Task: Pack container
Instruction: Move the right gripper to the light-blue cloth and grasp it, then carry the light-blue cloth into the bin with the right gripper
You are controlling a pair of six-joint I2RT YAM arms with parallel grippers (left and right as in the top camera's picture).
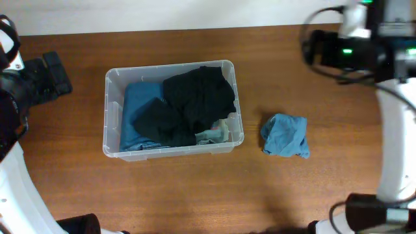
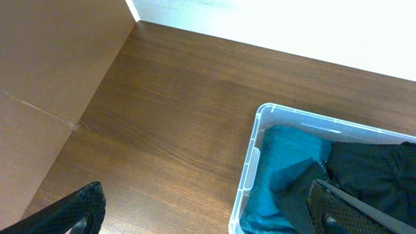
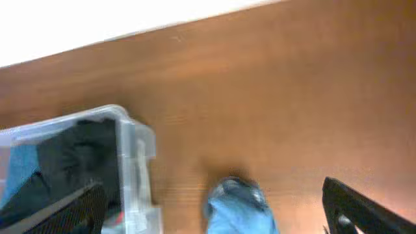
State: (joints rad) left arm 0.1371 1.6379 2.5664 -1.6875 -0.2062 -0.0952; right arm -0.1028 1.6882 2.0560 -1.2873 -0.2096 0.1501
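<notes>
The container (image 1: 110, 81) is a clear plastic bin in the middle of the wooden table. It holds a black garment (image 1: 195, 97), a teal cloth (image 1: 138, 107) and a pale patterned item (image 1: 214, 134). A crumpled light blue cloth (image 1: 286, 135) lies on the table to its right. My left gripper (image 2: 208, 218) is open and empty above the table left of the bin (image 2: 253, 156). My right gripper (image 3: 214, 211) is open and empty, high above the blue cloth (image 3: 237, 205), with the bin (image 3: 140, 149) to its left.
A brown cardboard-like panel (image 2: 52, 84) stands along the left side of the table. A white wall runs along the table's far edge. Bare wood lies in front of the bin and around the blue cloth.
</notes>
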